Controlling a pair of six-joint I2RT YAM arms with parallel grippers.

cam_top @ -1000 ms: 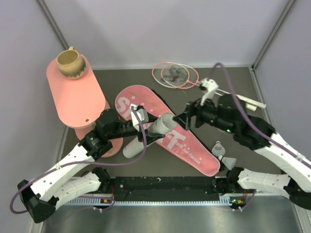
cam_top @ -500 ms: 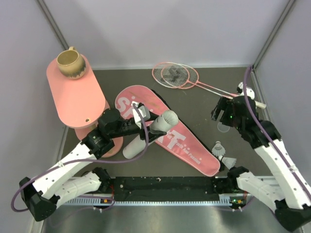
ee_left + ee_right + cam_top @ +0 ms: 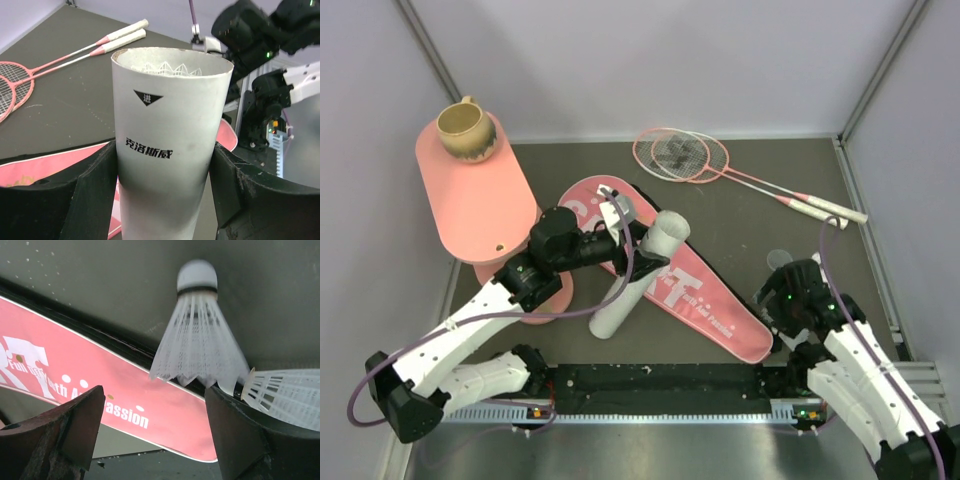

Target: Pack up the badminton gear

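Note:
My left gripper (image 3: 638,255) is shut on the long white tube (image 3: 618,300), which slants over the pink bag (image 3: 715,295). In the left wrist view the tube (image 3: 170,100) fills the gap between the jaws of the left gripper (image 3: 165,152), and white feathers (image 3: 170,67) show inside its open mouth. My right gripper (image 3: 785,300) hangs low by the bag's near end, open. In the right wrist view a shuttlecock (image 3: 197,340) stands just beyond the right gripper (image 3: 155,400), a second shuttlecock (image 3: 290,395) lies by the right finger, and the bag (image 3: 100,385) runs to the left. Two pink rackets (image 3: 680,155) lie at the back.
A pink oval table (image 3: 475,205) stands at the left with a tan mug (image 3: 465,130) on it. A small clear round lid (image 3: 778,258) lies right of the bag. The racket handles (image 3: 820,208) reach toward the right wall. A black rail (image 3: 660,380) edges the near side.
My right arm has drawn back from the tube's mouth to the near right and come down over the shuttlecocks. The left gripper has swung the tube, its mouth now farther back.

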